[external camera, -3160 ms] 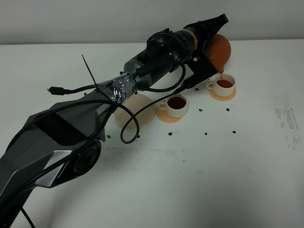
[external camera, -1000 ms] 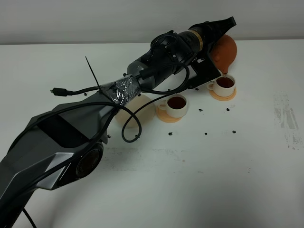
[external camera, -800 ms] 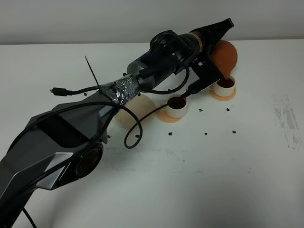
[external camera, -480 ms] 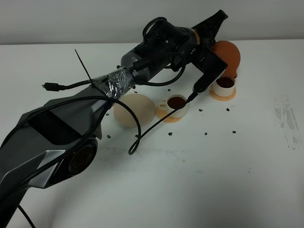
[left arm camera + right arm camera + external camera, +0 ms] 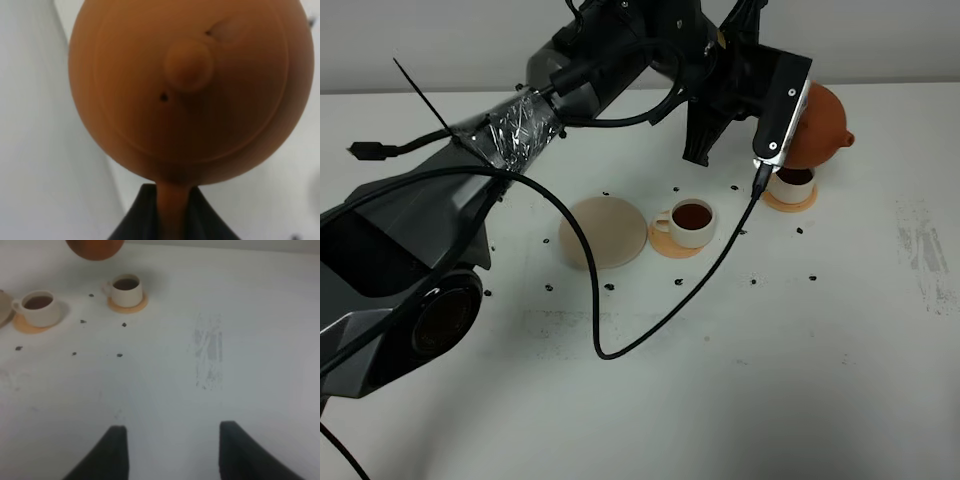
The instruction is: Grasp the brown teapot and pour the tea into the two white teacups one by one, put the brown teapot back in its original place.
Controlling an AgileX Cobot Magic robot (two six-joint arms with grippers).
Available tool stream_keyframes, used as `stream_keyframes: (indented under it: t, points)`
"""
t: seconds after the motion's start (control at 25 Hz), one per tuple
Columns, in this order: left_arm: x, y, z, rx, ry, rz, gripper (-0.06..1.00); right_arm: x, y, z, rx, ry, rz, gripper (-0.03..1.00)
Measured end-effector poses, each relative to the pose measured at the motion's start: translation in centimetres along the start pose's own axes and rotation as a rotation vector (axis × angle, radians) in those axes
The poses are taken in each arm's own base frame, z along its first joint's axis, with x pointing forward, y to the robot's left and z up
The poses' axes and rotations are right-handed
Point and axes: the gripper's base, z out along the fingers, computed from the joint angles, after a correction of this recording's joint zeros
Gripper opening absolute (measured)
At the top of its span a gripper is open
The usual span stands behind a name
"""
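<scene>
My left gripper (image 5: 172,212) is shut on the loop handle of the brown teapot (image 5: 823,125), which hangs in the air just above and behind the far white teacup (image 5: 791,183). In the left wrist view the teapot (image 5: 185,85) fills the picture, lid knob facing the camera. Both cups hold dark tea. The near cup (image 5: 692,222) stands on its orange coaster (image 5: 675,245). The pale beige saucer (image 5: 603,232) lies bare to its left. My right gripper (image 5: 172,452) is open and empty, well above the table, away from the cups (image 5: 127,290).
Small dark specks (image 5: 754,281) lie scattered around the cups and saucer. A loose black cable (image 5: 650,330) hangs from the left arm down to the table in front of the saucer. A grey smudge (image 5: 922,255) marks the table at the right.
The left arm has lifted and swung up and back. The teapot has tipped back from pouring over the far cup and risen. The saucer, partly covered by the arm before, now shows clear of it.
</scene>
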Motion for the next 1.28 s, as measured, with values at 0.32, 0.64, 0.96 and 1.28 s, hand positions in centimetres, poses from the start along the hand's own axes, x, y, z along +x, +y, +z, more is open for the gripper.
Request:
stream_keyframes:
  t: [0.32, 0.64, 0.96, 1.28]
  points:
    - [-0.5, -1.0, -3.1, 0.015, -0.015, -0.078, 0.11, 0.0, 0.0, 0.0, 0.000, 0.000, 0.000, 0.43]
    - [-1.6, -5.4, -3.3, 0.090, -0.028, -0.295, 0.11, 0.0, 0.0, 0.0, 0.000, 0.000, 0.000, 0.43]
    - [-3.8, -7.0, -2.0, 0.148, -0.023, -0.565, 0.11, 0.0, 0.0, 0.0, 0.000, 0.000, 0.000, 0.43]
    - [-2.6, -9.7, 1.4, 0.271, 0.119, -0.739, 0.11, 0.0, 0.0, 0.0, 0.000, 0.000, 0.000, 0.43]
